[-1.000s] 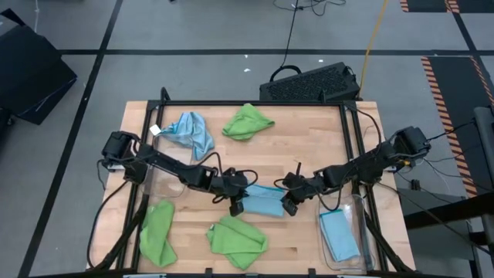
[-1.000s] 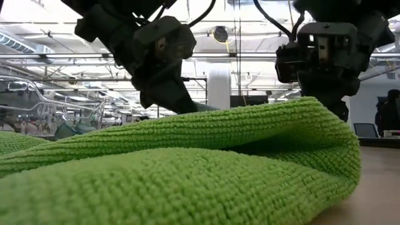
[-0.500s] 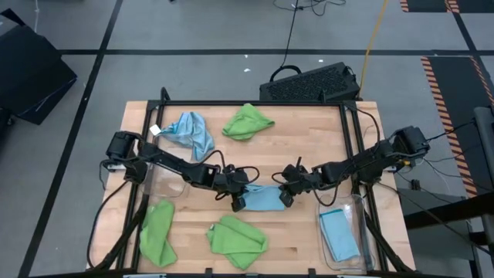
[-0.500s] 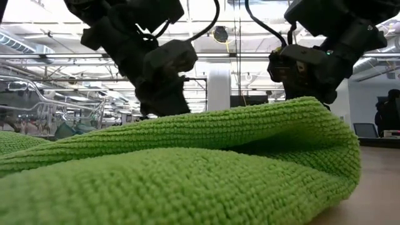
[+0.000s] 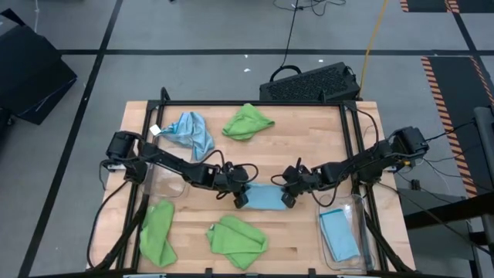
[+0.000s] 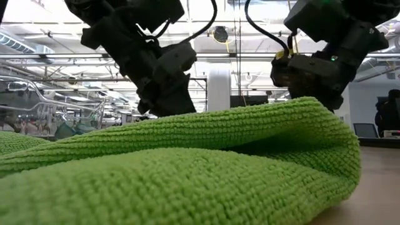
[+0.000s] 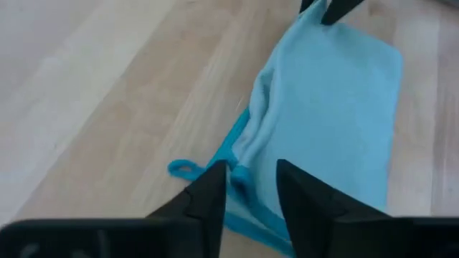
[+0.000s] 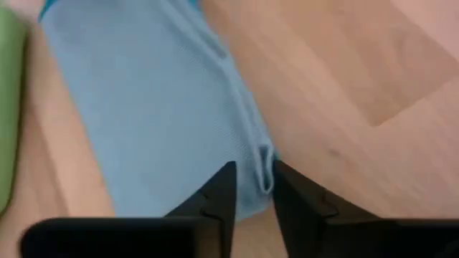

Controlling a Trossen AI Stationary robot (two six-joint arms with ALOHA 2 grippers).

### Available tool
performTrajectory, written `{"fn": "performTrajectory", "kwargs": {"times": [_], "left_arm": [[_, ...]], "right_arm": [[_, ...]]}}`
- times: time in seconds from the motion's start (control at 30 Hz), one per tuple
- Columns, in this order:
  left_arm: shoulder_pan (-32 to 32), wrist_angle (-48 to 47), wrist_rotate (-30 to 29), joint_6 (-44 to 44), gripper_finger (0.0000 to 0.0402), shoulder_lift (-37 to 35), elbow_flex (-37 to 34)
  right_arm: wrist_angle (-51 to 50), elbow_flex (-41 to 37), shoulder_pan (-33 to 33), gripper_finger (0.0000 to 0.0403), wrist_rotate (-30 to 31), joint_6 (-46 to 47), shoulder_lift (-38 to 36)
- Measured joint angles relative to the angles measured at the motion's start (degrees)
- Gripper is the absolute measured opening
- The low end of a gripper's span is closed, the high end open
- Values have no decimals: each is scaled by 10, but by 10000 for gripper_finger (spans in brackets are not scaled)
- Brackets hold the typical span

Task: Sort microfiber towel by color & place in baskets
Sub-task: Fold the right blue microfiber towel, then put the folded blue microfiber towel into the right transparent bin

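A folded light blue microfiber towel lies flat mid-table between my two grippers. My left gripper stands open at its left end, my right gripper open at its right end; each straddles an edge of the cloth. Another blue towel and a lime green one lie at the far side. A green towel lies near the front edge. A folded blue towel lies in the right clear basket. A green towel lies at the left basket. My left gripper slants down over the towel's hemmed left edge, one finger on each side of it; I cannot tell whether they touch it. My right gripper slants down over the right edge in the same way; touch cannot be told.
A black perforated crate sits beyond the far edge. Black frame rails run along the table's sides. In the low view the near green towel fills the foreground and hides both sets of fingertips. Bare wood lies at the far right.
Both wrists have rolled and tipped while staying over the ends of the middle blue towel. The towel, which reached farther toward the near edge a second ago, now lies shorter and flat between the grippers.
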Motion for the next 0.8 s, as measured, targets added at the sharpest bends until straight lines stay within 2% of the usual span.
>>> {"fn": "performTrajectory", "kwargs": {"times": [0.1, 0.2, 0.33, 0.5, 0.7, 0.8], "left_arm": [[-7, -10, 28, -4, 144, -16, 0], [-20, -27, 40, -14, 144, -41, 0], [-52, -38, -8, -37, 129, -89, 0], [-89, -41, -71, -48, 119, -139, 0], [-99, -35, -124, -49, 136, -163, 0], [-92, -38, -128, -48, 148, -158, 0]], "right_arm": [[-13, 8, 5, 118, -30, -43, -1], [-76, 46, 21, 127, -35, -100, 0], [-171, 124, 57, 119, 6, -200, 0], [-174, 195, 99, 118, 40, -273, 9], [-157, 234, 125, 160, 37, -317, 84], [-157, 261, 124, 186, 38, -322, 142]]}}
